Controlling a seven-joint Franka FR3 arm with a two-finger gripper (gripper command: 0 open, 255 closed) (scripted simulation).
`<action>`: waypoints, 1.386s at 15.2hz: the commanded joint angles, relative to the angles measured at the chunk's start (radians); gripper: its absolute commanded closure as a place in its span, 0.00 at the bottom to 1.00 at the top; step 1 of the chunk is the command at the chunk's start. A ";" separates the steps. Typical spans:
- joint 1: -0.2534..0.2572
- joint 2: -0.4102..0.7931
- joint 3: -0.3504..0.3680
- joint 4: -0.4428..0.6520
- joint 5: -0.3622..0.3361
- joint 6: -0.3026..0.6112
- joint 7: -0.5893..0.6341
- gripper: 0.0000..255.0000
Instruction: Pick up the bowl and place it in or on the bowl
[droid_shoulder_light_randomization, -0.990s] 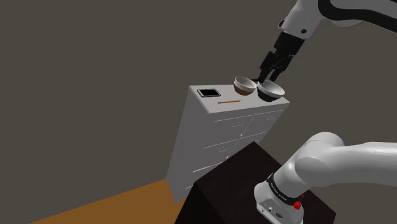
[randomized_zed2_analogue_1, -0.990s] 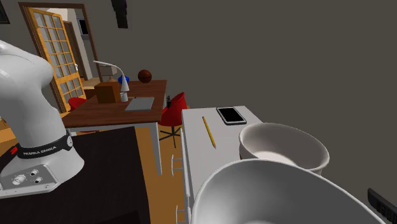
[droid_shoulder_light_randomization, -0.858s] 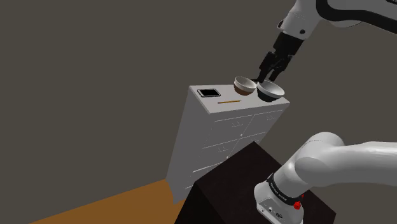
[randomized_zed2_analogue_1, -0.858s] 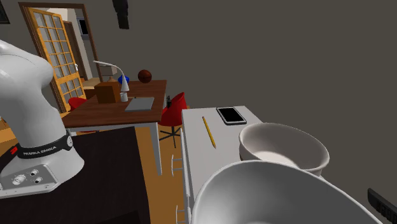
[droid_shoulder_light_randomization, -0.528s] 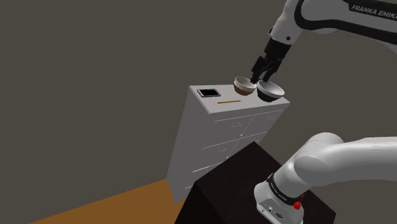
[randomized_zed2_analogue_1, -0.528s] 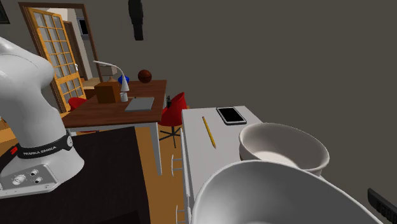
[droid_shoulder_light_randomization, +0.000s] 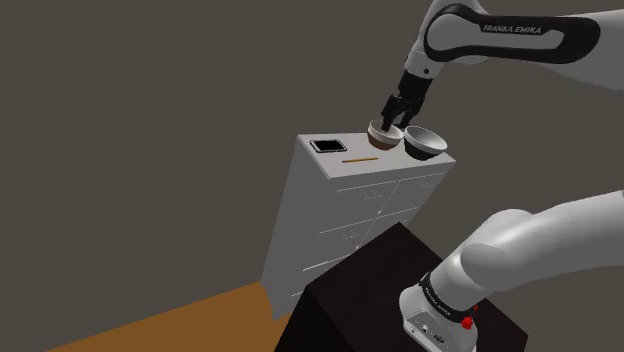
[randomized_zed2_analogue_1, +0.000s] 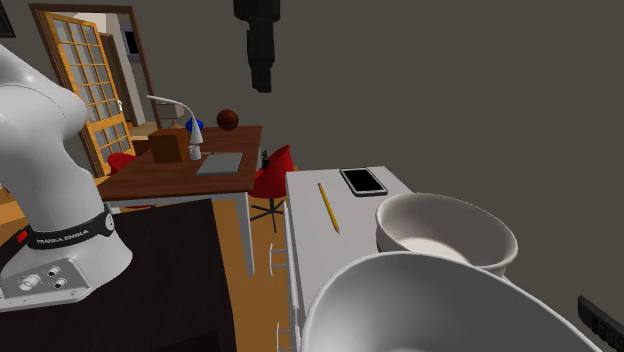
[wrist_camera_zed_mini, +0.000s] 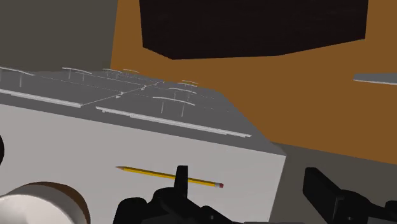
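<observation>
- Currently the fingers (wrist_camera_zed_mini: 323, 187) stand well apart with nothing between them, so they carry nothing. In the shoulder view they only seem to overlap the brown bowl (droid_shoulder_light_randomization: 381, 133); they hang well above the dresser top, off to the bowl's side away from the pale bowl (droid_shoulder_light_randomization: 424, 143).
- Judging by the wrist view, the brown bowl sits off to one side of the open gap, beyond one finger rather than between the two. The coming move therefore likely turns on a short sideways shift toward it before any descent.
- Both bowls are round, so no long axis matters. A rim grip, one finger inside and one outside, looks the likely way in.
- Which bowl is meant to be lifted I cannot tell from the task wording. The brown bowl is nearer the fingers, and the pale bowl stands just beside it, perhaps touching.
- Past the brown bowl, on the side away from the pale bowl, lie a yellow pencil (droid_shoulder_light_randomization: 360, 158) and, farther on, a black phone (droid_shoulder_light_randomization: 327, 145). All four things rest on top of the white dresser (droid_shoulder_light_randomization: 340, 215).
- Closest hazard, by my reckoning, is the pale bowl's rim. It is so near the brown bowl that a wide-open finger could knock it on the way down, whereas the pencil and phone lie clear.
</observation>
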 joint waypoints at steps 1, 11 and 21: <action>-0.011 0.066 -0.023 0.023 -0.016 0.043 -0.025 0.00; -0.054 0.404 -0.111 0.209 -0.039 0.194 -0.126 0.00; -0.126 0.773 -0.159 0.520 0.006 0.253 -0.231 0.00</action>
